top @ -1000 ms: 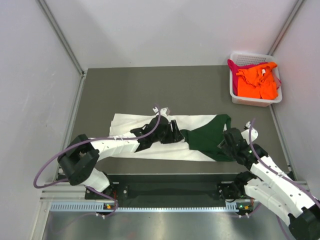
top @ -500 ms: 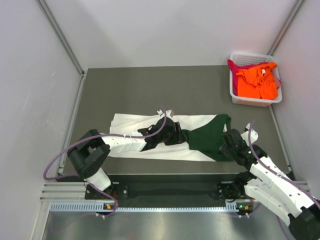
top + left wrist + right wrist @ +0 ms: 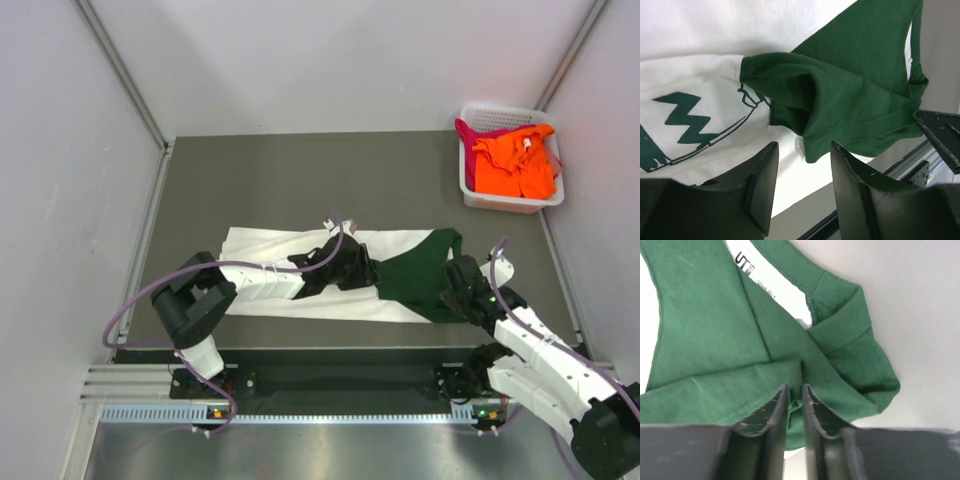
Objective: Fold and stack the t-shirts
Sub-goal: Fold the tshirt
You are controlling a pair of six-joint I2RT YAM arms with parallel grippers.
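The white t-shirt with dark green sleeves lies spread flat across the near half of the table, its green part at the right end. My left gripper hovers open over the shirt's middle. In the left wrist view it is empty above the white cloth, next to a bunched green sleeve. My right gripper sits at the shirt's right end. In the right wrist view it is shut on a fold of green cloth. The orange shirt and the magenta shirt lie in the basket.
The white lattice basket stands at the table's far right corner. Grey walls enclose the table on the left, back and right. The table's near edge rail runs just below the shirt. My right arm's dark gripper tip shows in the left wrist view.
My left gripper has slid to the right along the shirt, toward the green sleeve. The right gripper has stayed at the shirt's right end.
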